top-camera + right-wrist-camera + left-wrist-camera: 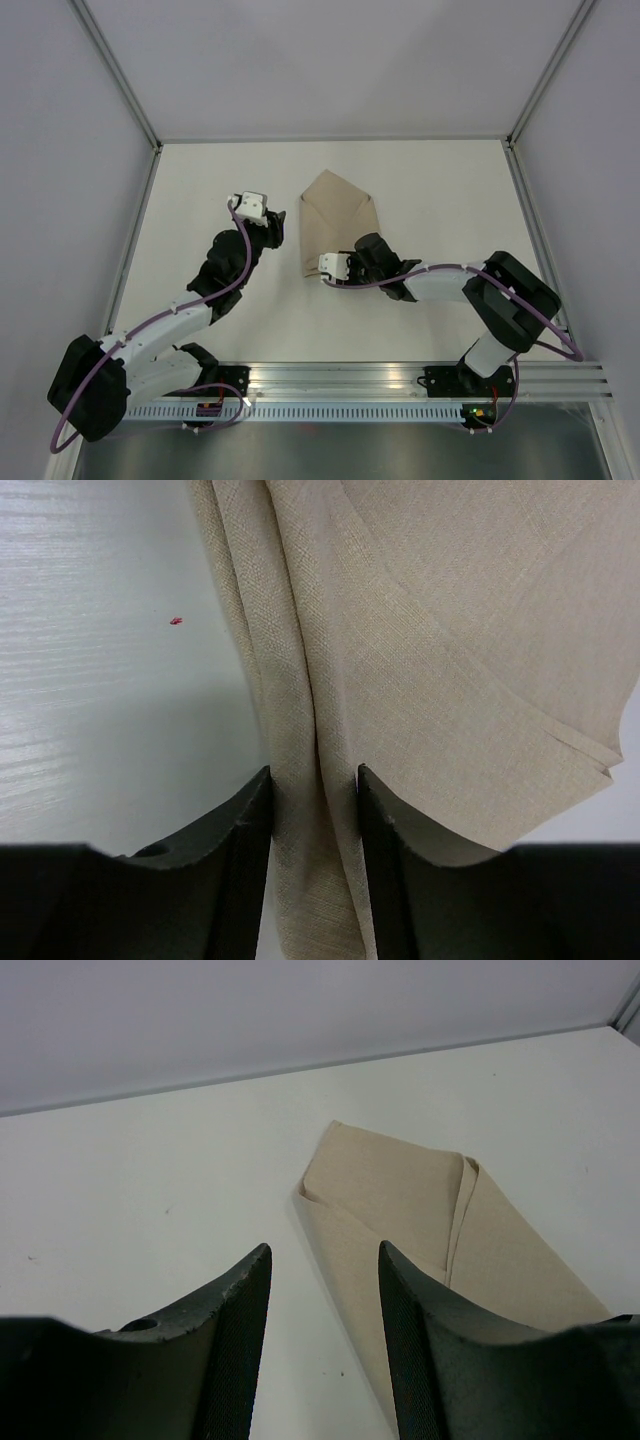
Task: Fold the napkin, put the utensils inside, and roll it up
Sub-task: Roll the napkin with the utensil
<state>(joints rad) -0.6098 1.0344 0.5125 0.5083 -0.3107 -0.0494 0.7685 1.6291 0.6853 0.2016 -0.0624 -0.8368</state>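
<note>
Near the middle of the table (200, 190), the napkin (338, 222) lies folded into a pointed envelope. No utensils are in sight; they may be tucked inside. At its near-left edge the right arm (440, 282) has its jaws parted astride a raised fold, probably to pinch it and begin rolling. Beside the cloth, the left arm (225, 270) holds its jaws open and empty, likely waiting to steady it.

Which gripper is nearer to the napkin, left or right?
Right. The right gripper is over the napkin at its near edge, cloth between its fingers; the left gripper is beside it, apart.
</note>
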